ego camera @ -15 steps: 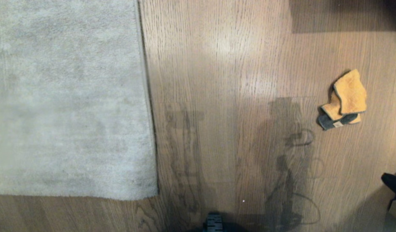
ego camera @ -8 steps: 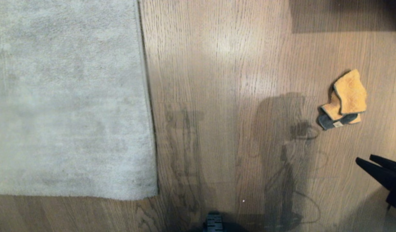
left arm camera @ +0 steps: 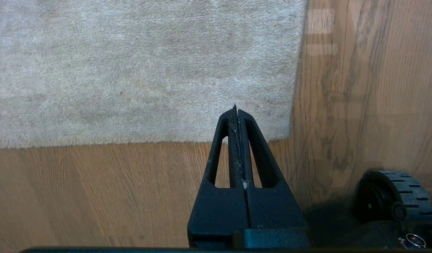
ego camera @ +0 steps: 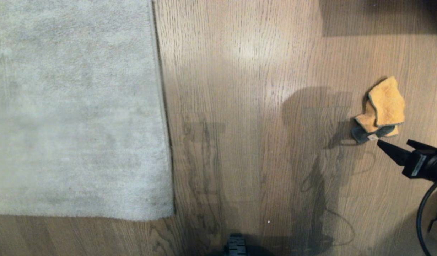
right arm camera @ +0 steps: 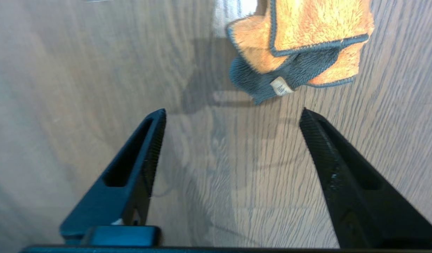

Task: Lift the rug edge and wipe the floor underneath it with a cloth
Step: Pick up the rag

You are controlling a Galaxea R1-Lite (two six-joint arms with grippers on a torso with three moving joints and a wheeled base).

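Note:
The pale grey rug [ego camera: 73, 106] lies flat on the left, its rug edge [ego camera: 162, 106] running away from me to a near corner [ego camera: 170, 213]. Brown wood-grain floor [ego camera: 257, 142] fills the rest. The cloth [ego camera: 382, 106], orange with a dark grey part, lies crumpled at the right. My right gripper [ego camera: 393, 141] is open just short of the cloth's grey end, apart from it. The right wrist view shows the cloth [right arm camera: 300, 42] ahead of the spread right gripper [right arm camera: 233, 110]. My left gripper [left arm camera: 236, 109] is shut and empty, hanging over the rug corner [left arm camera: 289, 135].
A black wheel of my base [left arm camera: 391, 196] sits beside the left arm, and a dark base part [ego camera: 236, 246] shows at the near edge. A black cable [ego camera: 422, 213] trails from the right wrist. A dark shadowed patch [ego camera: 382, 17] lies far right.
My right gripper has come in from the right edge and moved forward to the cloth, and its jaws have opened. The rug, cloth and left gripper have not moved.

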